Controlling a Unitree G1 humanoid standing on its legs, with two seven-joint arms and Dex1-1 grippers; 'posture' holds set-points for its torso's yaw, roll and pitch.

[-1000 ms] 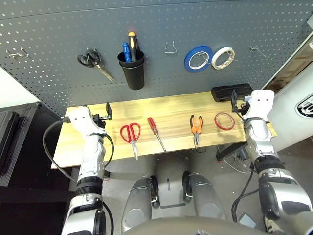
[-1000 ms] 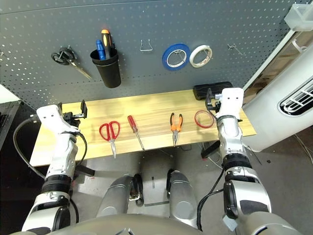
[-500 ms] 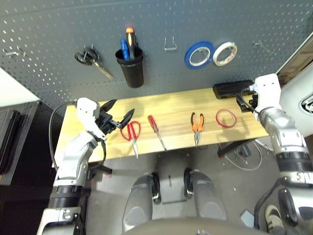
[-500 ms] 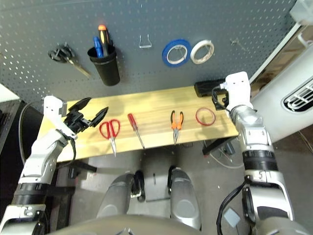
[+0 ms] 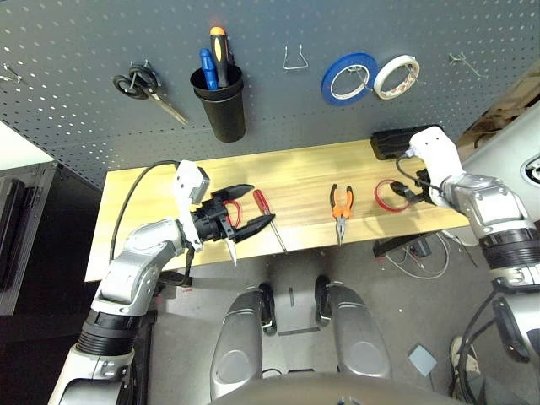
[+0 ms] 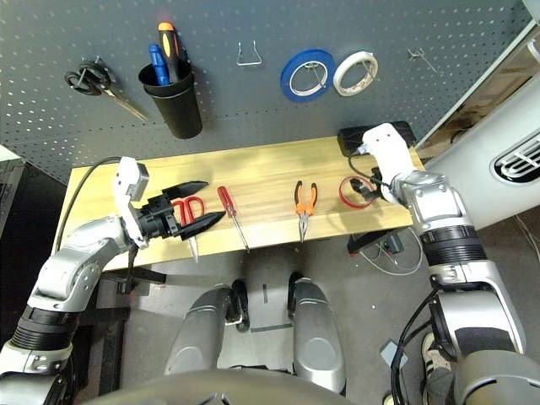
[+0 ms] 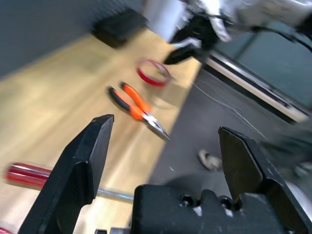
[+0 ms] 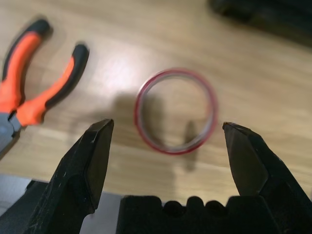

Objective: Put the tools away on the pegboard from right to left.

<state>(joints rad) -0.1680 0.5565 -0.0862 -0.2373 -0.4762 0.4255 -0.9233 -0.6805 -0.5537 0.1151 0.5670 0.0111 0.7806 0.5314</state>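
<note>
Both arms have moved since a second ago: the right gripper (image 8: 165,161) has come down to hang over the red tape ring (image 8: 176,110), and the left gripper (image 5: 240,208) has moved from the far-left table edge to just over the red-handled scissors (image 6: 191,213). Right fingers spread wide, ring centred between them, not touching. Left fingers spread too, holding nothing.

Progress: nothing put away yet, by my read. All four tools lie flat on the wooden table (image 5: 295,173): tape ring at far right, orange-and-black pliers (image 5: 339,208) left of it, red-handled screwdriver (image 5: 268,216) left again, scissors leftmost under the left gripper. Going right to left, the ring is first, so the right arm looks to be at the pre-grasp step. Pliers, screwdriver and scissors all remain after it.

Pegboard (image 5: 84,51) behind the table: black cup (image 5: 222,108) holds two upright tools, one blue-handled, one black with an orange tip. Black-handled scissors (image 5: 145,88) hang left of the cup. One wire hook (image 5: 294,61) is empty between the cup and the blue tape roll (image 5: 347,78); white tape roll (image 5: 396,76) sits just right of the blue one. Another bare hook (image 5: 462,61) at far right, likely the ring's spot. Black box (image 5: 395,140) sits on the table's far-right corner.
</note>
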